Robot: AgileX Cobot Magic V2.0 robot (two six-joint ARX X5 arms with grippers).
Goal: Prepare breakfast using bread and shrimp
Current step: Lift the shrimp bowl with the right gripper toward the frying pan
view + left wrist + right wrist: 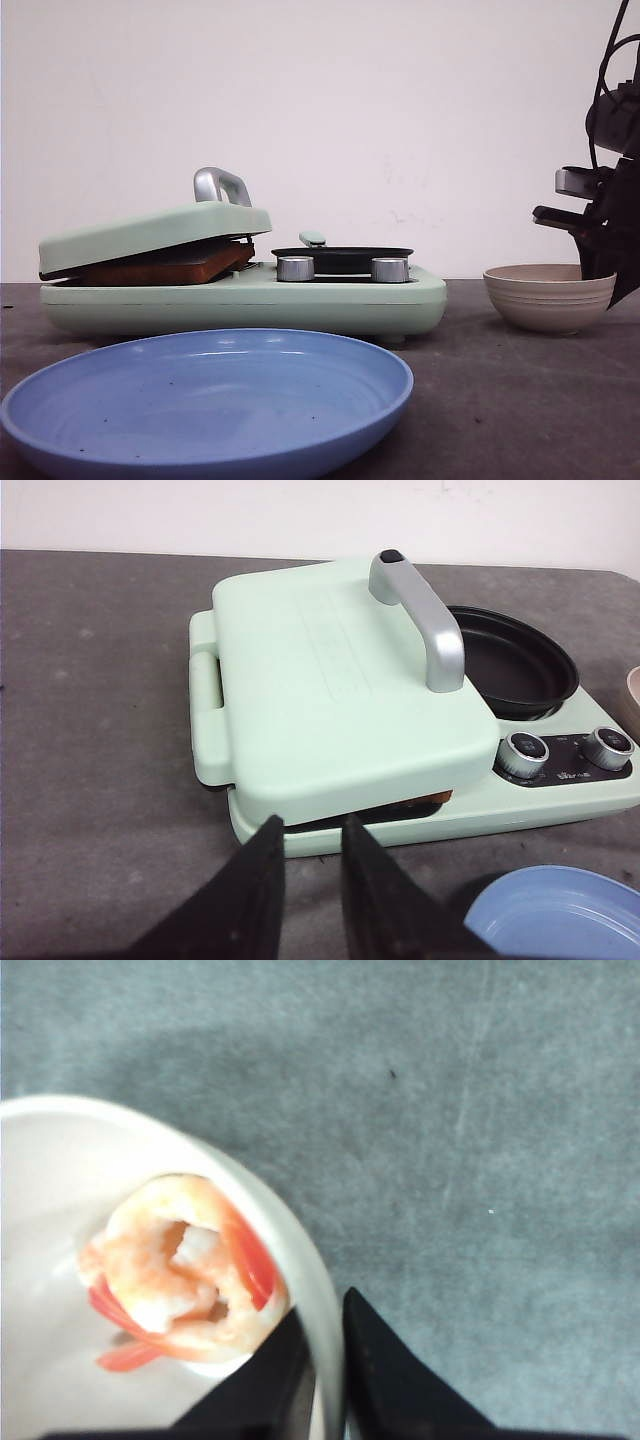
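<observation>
While my right tool (318,1360) is hanging over the beige bowl (549,298) at the right of the worktop (520,400), its two dark fingers (262,1370) are straddling the bowl's rim, one inside and one outside, with only a narrow gap between them. They are clamping the rim, and the inner finger is sitting just beside the shrimp (185,1265). That shrimp, curled and pinkish-orange with red streaks, is lying inside the bowl against its wall.

My left tool (305,865) is hovering at the near edge of the mint-green breakfast maker (240,300), its fingers slightly apart and holding nothing. They are pointing toward the slot under the hinged lid (340,700), which is resting tilted on the bread (170,265); a brown crust is showing in the gap between lid and base.

Right of the lid, a small black pan (515,665) is sitting on the maker, behind two silver knobs (296,268). A blue plate (205,400) is lying on the worktop nearest the front camera.
</observation>
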